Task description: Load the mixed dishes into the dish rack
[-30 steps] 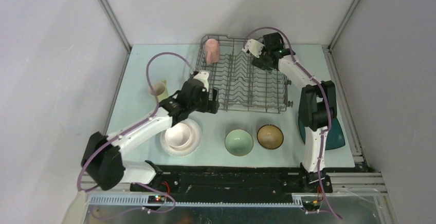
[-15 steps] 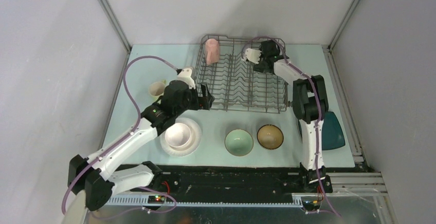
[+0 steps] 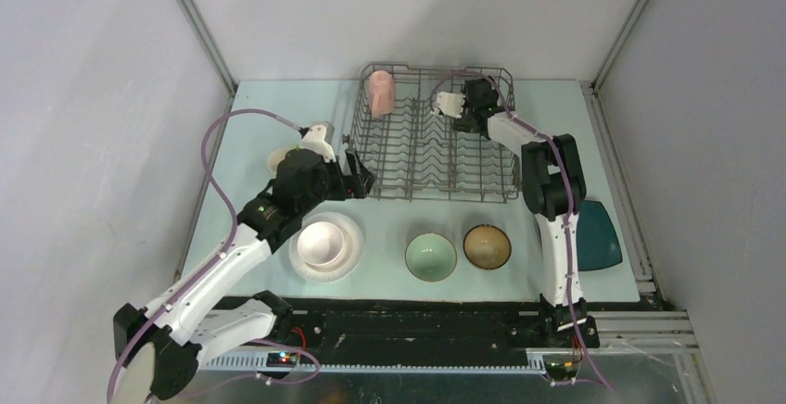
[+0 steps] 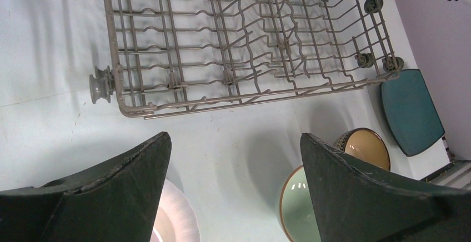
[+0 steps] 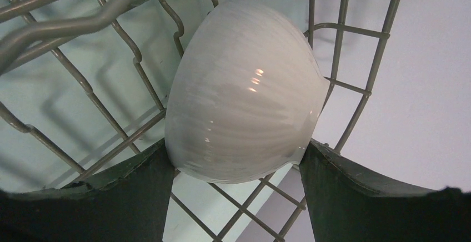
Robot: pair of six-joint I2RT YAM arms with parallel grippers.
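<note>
Dish rack (image 3: 436, 135) stands at the back of the pale table (image 3: 259, 126), with a pink mug (image 3: 381, 91) in its far left corner. The right gripper (image 5: 236, 164) reaches over the rack's far side, right of centre. Its fingers press either side of a white bowl (image 5: 244, 92) tipped among the wires. The left gripper (image 4: 233, 136) hovers empty, spread wide, just off the rack's near left corner. In front sit a pale pink bowl (image 3: 322, 242) on a round white plate (image 3: 301, 265), a pale green bowl (image 3: 431, 256) and a brown bowl (image 3: 487, 246). A dark teal plate (image 3: 598, 237) lies at right.
</note>
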